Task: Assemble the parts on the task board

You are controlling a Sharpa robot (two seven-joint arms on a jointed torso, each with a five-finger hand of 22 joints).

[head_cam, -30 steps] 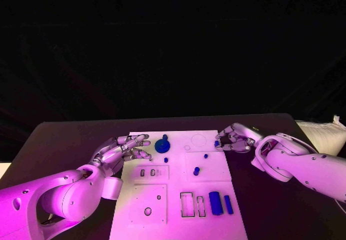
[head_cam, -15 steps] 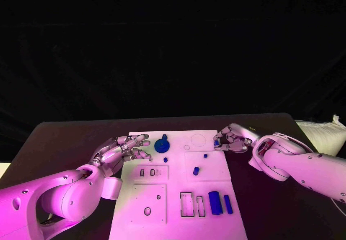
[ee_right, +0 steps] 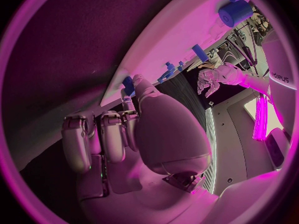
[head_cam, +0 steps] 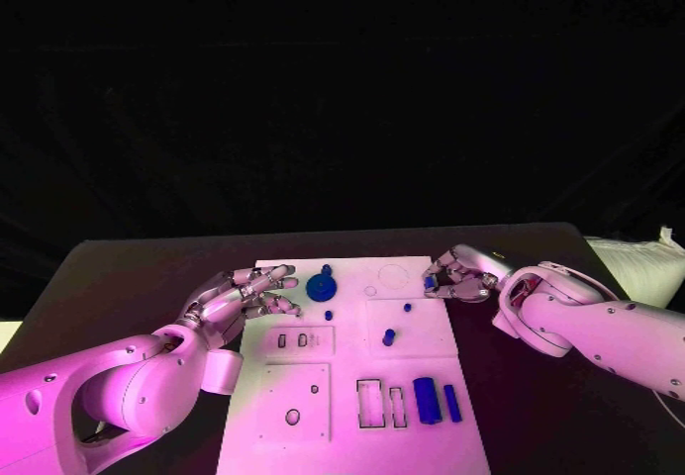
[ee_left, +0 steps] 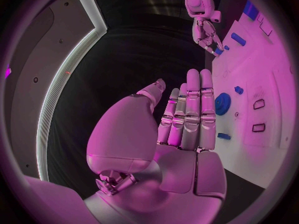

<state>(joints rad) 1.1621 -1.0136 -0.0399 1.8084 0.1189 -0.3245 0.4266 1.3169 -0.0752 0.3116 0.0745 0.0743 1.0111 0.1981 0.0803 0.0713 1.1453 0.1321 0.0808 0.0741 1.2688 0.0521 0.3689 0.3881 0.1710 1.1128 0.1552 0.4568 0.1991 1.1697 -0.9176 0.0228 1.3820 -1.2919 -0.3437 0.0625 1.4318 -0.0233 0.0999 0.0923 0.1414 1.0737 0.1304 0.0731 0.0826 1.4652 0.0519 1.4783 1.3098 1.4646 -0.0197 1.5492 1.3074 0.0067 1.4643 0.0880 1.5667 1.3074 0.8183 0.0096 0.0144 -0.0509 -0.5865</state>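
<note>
Black tabletop (head_cam: 143,267) and dark backdrop surround the white task board (head_cam: 357,435). At its far right edge the right hand (head_cam: 459,279) pinches a small blue peg (head_cam: 430,284); I'd lower it squarely into its hole. Beside the board's far left edge, the left hand (head_cam: 245,295) hovers empty, fingers extended, near the blue gear (head_cam: 322,289).

Two glossy white robot arms, built from rounded, bulbous shells, ended in silver many-fingered hands: the left hand (head_cam: 240,296) and the right hand (head_cam: 459,275). The fingers (ee_left: 192,109) were made of stacked metallic segments with pale pads. Small dark screw holes dotted the arm casings, and dark lettering marked one forearm in the right wrist view.
</note>
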